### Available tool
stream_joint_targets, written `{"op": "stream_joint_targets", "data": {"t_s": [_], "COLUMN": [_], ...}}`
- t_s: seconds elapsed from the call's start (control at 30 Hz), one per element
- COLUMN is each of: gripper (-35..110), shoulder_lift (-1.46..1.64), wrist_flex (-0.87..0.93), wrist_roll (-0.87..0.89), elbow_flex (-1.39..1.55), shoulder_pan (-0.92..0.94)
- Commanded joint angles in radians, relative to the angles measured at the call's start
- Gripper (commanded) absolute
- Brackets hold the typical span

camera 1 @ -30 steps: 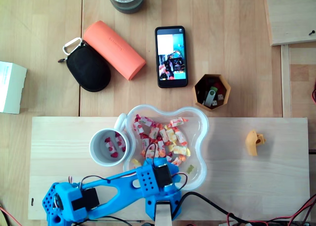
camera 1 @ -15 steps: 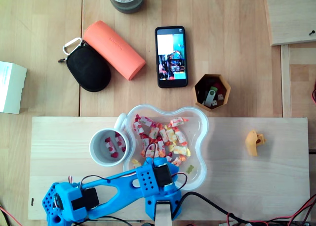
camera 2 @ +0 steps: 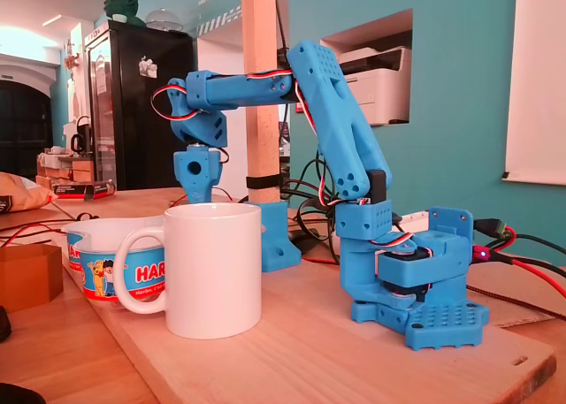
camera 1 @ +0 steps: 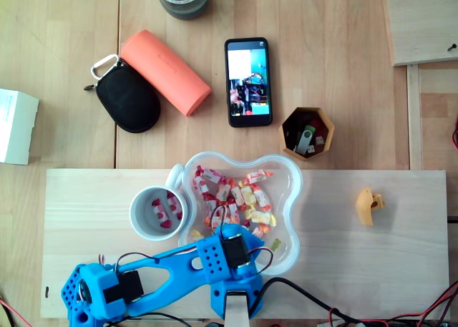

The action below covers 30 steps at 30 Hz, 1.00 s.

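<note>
Red-and-yellow wrapped candies [camera 1: 240, 198] fill the clear lobed plastic bowl [camera 1: 294, 198] on the pale wooden board [camera 1: 372, 262], directly under the blue arm's claw [camera 2: 195, 190] and spreading away from its base. The claw points straight down over the bowl's near edge; the wrist masks its fingers, so I cannot tell whether they are parted or clenched. A white ceramic mug [camera 1: 134, 212], just beside the bowl's left side in the overhead view, holds a few candies. Farther off stands a hexagonal wooden pot [camera 1: 285, 134].
</note>
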Motion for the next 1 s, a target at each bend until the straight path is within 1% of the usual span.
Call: {"op": "stream_joint_targets", "data": {"t_s": [0.0,0.1,0.27,0.37,0.97], "gripper": [25,25,24,24,24], "shoulder_lift": [0.025,0.021,-0.02,-0.064,-0.078], "wrist_flex": [-0.018,-0.031,-0.037,-0.038,-0.04], "wrist_roll": [0.028,0.038,0.043,0.075,0.095], "elbow_flex": [0.005,0.023,0.031,0.026,0.012], "shoulder_pan": [0.009,-0.003,-0.075,-0.097,-0.097]}}
